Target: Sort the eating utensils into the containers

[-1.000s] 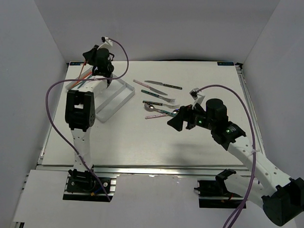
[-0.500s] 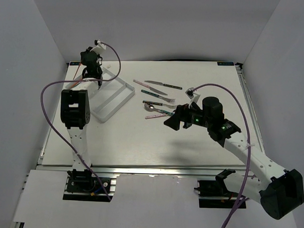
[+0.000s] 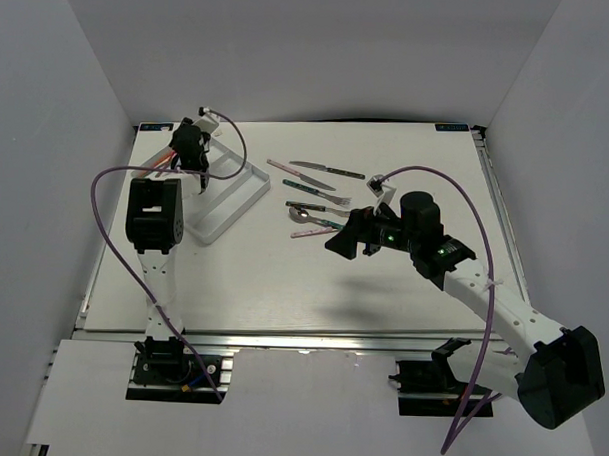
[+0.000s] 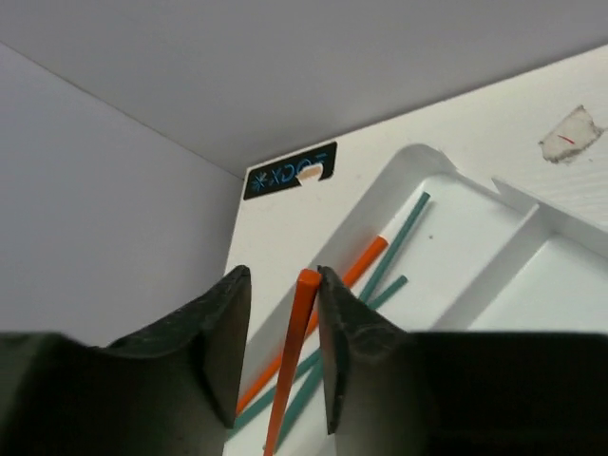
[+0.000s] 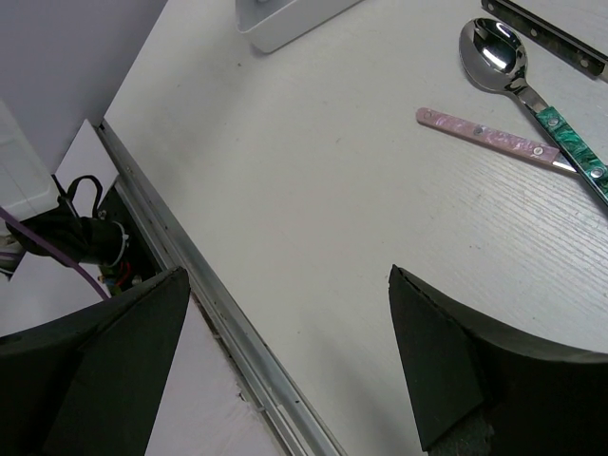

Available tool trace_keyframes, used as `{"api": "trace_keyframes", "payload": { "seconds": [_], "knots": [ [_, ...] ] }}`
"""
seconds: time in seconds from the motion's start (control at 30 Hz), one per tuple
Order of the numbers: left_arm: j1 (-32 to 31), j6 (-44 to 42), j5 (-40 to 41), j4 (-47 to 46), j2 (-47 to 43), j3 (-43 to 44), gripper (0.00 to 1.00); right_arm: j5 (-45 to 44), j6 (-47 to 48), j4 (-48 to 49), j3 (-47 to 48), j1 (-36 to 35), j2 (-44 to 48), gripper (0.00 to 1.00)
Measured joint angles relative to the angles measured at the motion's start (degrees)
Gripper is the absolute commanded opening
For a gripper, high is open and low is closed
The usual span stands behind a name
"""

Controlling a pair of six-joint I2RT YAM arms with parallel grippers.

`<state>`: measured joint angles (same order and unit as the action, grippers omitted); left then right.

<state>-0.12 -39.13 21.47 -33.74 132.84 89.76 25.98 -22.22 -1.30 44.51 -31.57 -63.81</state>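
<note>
Chopstick (image 4: 302, 313), orange, stands between the left pincer's (image 4: 280, 285) narrowly parted jaws, over the tray's (image 4: 418, 157) end compartment where teal chopsticks (image 4: 399, 237) lie. Right of the tray, the right pincer (image 5: 288, 275) gapes wide over desk (image 5: 313, 190) near a spoon (image 5: 494, 52).

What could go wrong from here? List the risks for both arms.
1. The orange chopstick leans against one side of the opened left gripper, close to the white tray's outer rim. It may tip and land outside the compartment.
2. The right gripper hangs wide open near the green-handled spoon and a pink-handled utensil that lie close together. Closing on one may drag the other.
</note>
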Motion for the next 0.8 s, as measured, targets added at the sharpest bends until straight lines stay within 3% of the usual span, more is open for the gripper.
{"api": "trace_keyframes", "payload": {
  "seconds": [0.03,0.17,0.37,0.6,0.8],
  "knots": [
    [0.0,0.2,-0.1,-0.4,0.0,-0.8,0.61,0.0,0.0,0.0,0.0,0.0,0.0,0.89],
    [0.0,1.0,-0.3,-0.5,-0.1,-3.1,0.87,0.1,0.0,0.1,-0.1,0.0,0.0,0.89],
    [-0.3,3.5,-0.8,2.0,-3.4,-3.2,0.98,0.0,0.1,0.0,-0.1,0.0,0.0,0.89],
    [-1.9,10.1,-0.9,7.4,-13.5,1.1,0.98,-1.7,0.7,-1.4,0.0,0.0,0.2,0.89],
    [-3.3,26.3,0.7,26.5,-24.6,10.2,0.98,-9.0,5.7,-6.2,7.5,0.0,-8.4,0.89]
  ]
}}
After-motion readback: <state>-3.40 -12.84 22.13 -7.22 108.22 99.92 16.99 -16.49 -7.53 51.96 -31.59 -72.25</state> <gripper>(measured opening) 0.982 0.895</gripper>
